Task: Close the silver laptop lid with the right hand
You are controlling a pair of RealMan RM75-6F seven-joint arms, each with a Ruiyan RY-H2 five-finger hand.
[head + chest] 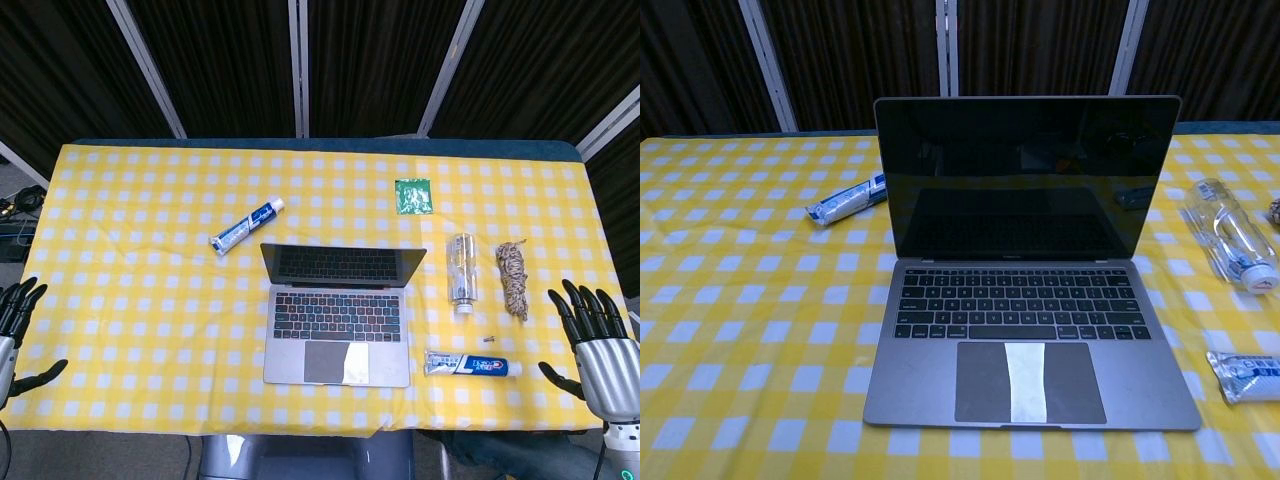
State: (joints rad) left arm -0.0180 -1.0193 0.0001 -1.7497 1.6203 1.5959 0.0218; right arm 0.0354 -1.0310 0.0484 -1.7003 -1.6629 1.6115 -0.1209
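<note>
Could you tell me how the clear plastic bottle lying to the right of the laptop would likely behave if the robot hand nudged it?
The clear plastic bottle lies on its side, so it would probably roll if pushed across its length. It looks empty, so it is likely light and would move easily. Its thin clear wall may dent under a firm squeeze.

Both hands are hovering open, fingers spread: the left hand [18,320] at far left, the right hand [598,345] at far right.

bottle [462,268] and toothpaste [471,365] right of laptop [338,322]
</note>
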